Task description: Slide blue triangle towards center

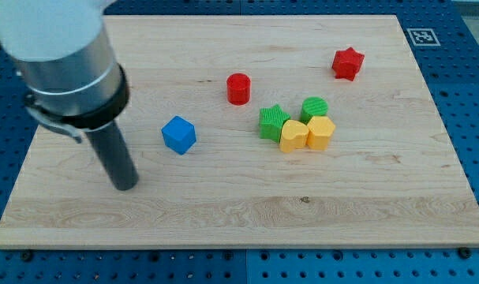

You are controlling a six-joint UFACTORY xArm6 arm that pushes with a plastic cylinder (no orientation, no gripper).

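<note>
camera view shows a wooden table [223, 213] that lies on a blue board with holes [468, 95]. at the left of the frame the arm comes down as a big grey cylinder with a black ring, and from it goes a straight dark rod. my tip [126, 186] stands on the table in the lower left part of the frame. this arm has no gripper, so nothing opens or closes and nothing is held; the tip touches no block.

the blue block [178, 134] is left of the middle of the frame, a little up and to the right from my tip, near it but apart. its shape looks more like a cube than a triangle; i cannot tell it for sure.

the red cylinder [238, 88] stands alone above the middle. the red star [348, 63] is in the upper right part, well apart from the others. right of the middle four blocks sit close together: the green star [273, 121], the green round block [314, 108], and below them two yellow blocks [293, 135] and [320, 132], just beside each other.

a black and white marker [420, 35] is at the upper right corner of the table.
</note>
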